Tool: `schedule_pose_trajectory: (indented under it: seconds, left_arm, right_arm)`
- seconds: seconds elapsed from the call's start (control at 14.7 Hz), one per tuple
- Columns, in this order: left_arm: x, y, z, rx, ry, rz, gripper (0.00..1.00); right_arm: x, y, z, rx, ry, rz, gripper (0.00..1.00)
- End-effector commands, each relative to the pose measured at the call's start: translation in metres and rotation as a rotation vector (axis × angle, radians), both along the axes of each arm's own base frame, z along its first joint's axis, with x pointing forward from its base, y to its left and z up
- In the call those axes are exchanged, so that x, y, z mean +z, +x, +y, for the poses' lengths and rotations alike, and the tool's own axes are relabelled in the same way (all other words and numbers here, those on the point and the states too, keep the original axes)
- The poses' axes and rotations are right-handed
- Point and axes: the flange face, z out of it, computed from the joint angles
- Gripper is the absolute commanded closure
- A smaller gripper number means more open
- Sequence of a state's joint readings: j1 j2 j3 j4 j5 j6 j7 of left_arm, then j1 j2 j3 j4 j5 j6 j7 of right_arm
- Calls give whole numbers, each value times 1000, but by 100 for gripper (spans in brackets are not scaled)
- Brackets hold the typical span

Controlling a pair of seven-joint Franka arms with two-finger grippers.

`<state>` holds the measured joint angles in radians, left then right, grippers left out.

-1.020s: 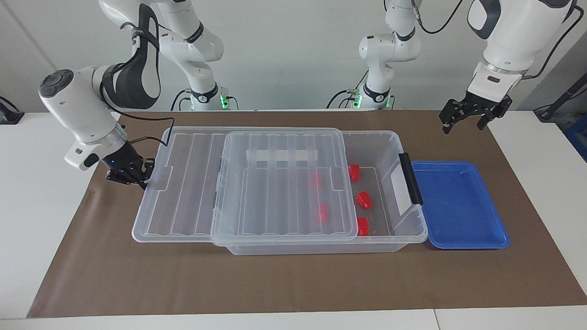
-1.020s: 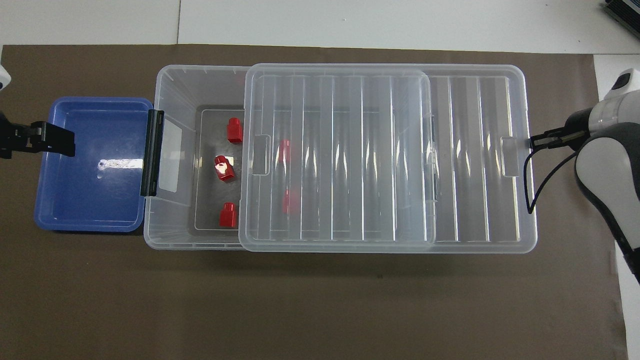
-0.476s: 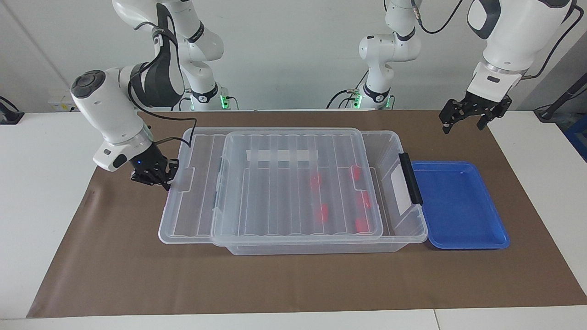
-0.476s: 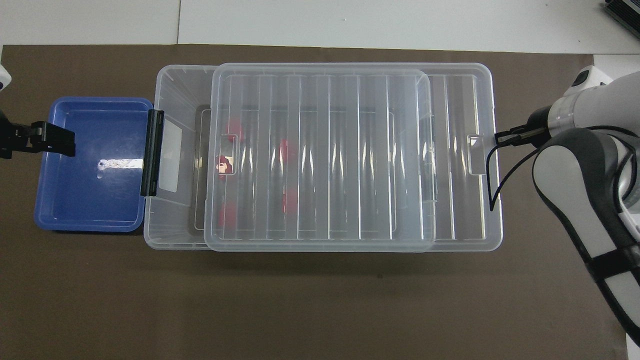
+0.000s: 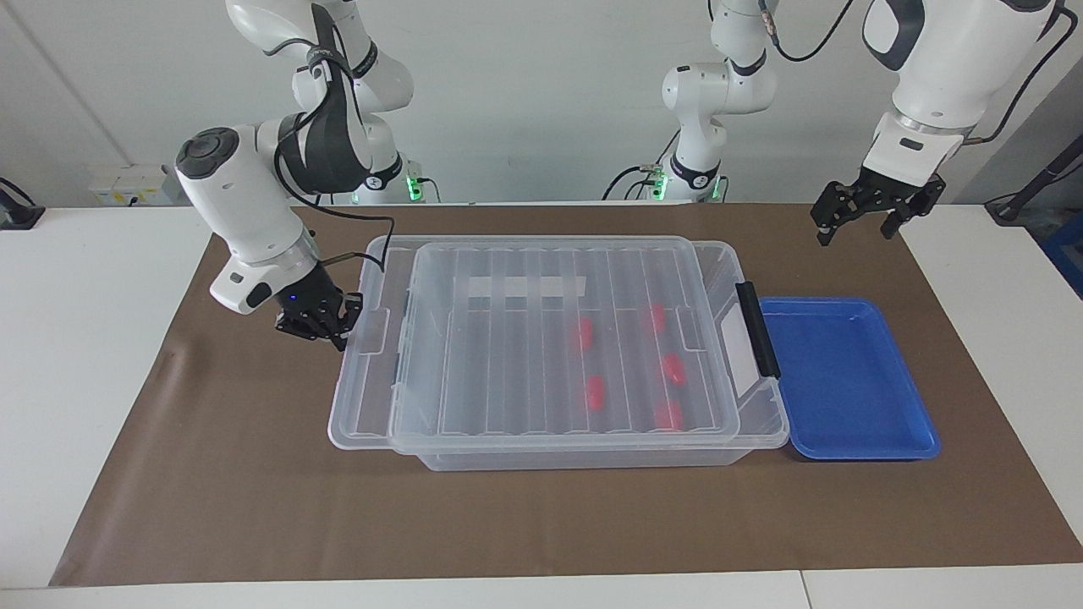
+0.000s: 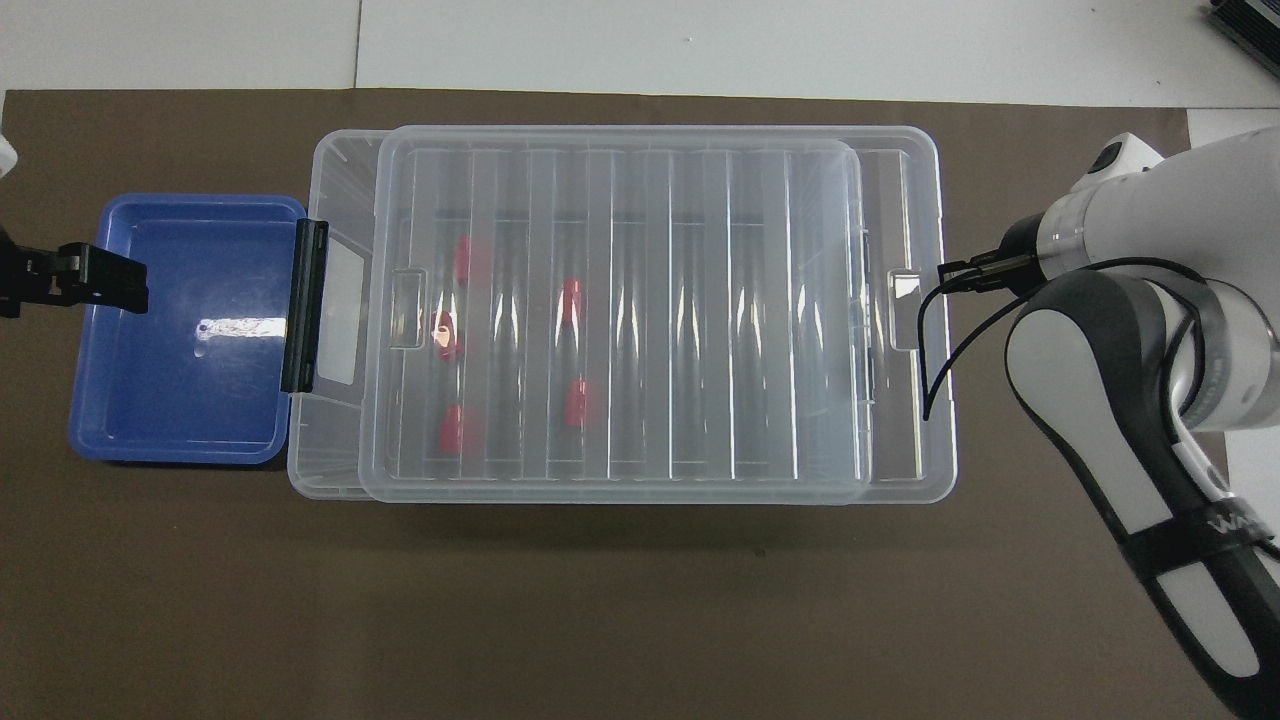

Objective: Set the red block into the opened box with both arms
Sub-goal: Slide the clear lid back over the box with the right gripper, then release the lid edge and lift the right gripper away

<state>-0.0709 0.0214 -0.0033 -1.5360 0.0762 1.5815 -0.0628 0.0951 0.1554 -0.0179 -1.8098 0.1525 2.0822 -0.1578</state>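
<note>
The right gripper, fingers together, is clamped on the lid edge at the right arm's end. The lid covers most of the box; five red blocks inside appear blurred through it. The left gripper, fingers apart, waits over the mat near the blue tray.

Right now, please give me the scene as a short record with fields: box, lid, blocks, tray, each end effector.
box: clear bin on brown mat
lid: on the box, overhanging its end toward the right arm
red blocks: five, inside, under lid
blue tray: beside the box's clip end, nothing in it
right end effector: shut, at lid's end edge
left end effector: open, waiting in the air
</note>
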Motion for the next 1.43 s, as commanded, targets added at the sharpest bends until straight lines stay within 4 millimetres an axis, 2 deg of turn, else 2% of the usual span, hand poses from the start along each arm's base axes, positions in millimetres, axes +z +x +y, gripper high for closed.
schedule_pose_trajectory:
  seconds: [0.0, 0.48, 1.36]
  left_arm:
    - [3, -7, 3, 1, -13, -16, 0]
    - [2, -6, 2, -6, -13, -19, 0]
    - [2, -6, 2, -3, -13, -21, 0]
  right_arm:
    - [-3, -1, 11, -12, 30, -5, 100]
    - [-2, -3, 33, -9, 85, 1, 100]
    - [-4, -7, 37, -23, 137, 14, 100]
